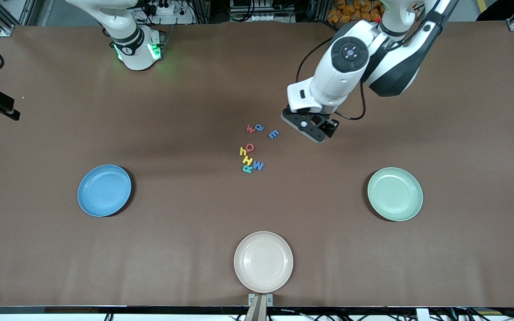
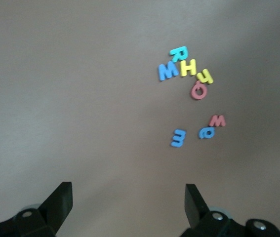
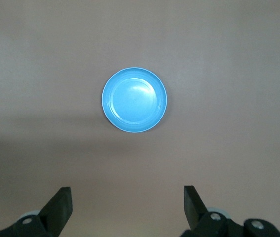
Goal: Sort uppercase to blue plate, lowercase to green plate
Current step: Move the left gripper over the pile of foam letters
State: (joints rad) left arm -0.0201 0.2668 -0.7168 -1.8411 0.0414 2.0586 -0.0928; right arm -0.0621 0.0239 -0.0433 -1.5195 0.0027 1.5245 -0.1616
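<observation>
Eight small foam letters lie bunched at the middle of the front frame on the brown surface [image 1: 185,249], none yet sorted. In the upper row sit the red w [image 1: 250,129], a round blue letter [image 1: 259,127] touching it, and the blue m [image 1: 274,134] a little apart, lying sideways. Just below, in a tight knot, are the red Q [image 1: 250,147], yellow h [image 1: 243,151], yellow H [image 1: 247,160], blue M [image 1: 258,166] and teal R [image 1: 247,168] — several touching. The blue plate [image 1: 104,190] sits at mid-left of the frame, the green plate [image 1: 395,194] at mid-right, both bare; a cream-white plate [image 1: 263,261] lies at lower centre.

The left end effector [image 1: 314,129] hangs just right of the letters, jaws spread wide and holding nothing. The right end effector [image 3: 127,210], equally open and empty, waits at upper left, its wrist camera looking at the blue plate.

The letters look feather-light, soft and thin — likely to slide or flip if nudged. Pinching across a stroke's flat edges seems best, starting with the lone m, since the knotted ones risk dragging neighbours.
</observation>
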